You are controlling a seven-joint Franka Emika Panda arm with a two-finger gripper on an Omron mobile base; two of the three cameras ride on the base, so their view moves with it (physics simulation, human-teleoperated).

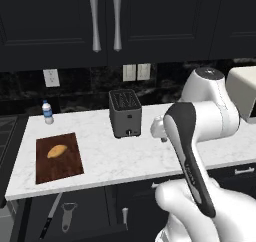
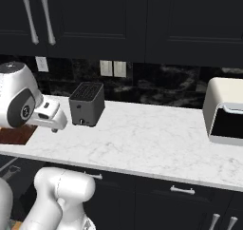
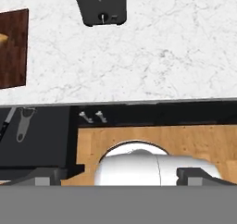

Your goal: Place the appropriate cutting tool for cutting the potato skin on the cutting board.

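The peeler [image 1: 68, 215] lies below the table's [image 1: 125, 161] front edge, left of the claw [image 3: 118, 174], handle pointing toward me; claw open, empty.

White marble bench [image 1: 150, 158] along a black stone backsplash [image 2: 156, 89], with white outlets [image 1: 136, 72] set in it. Black upper cabinets [image 1: 55, 26] with long silver handles [image 1: 94, 20] above, black lower cabinets [image 2: 156, 198] below. Dark toaster [image 1: 125, 113] at mid-bench, small water bottle [image 1: 47, 112] toward the left end, cream appliance [image 2: 225, 111] at the right; wood floor [image 3: 185, 142] beneath.
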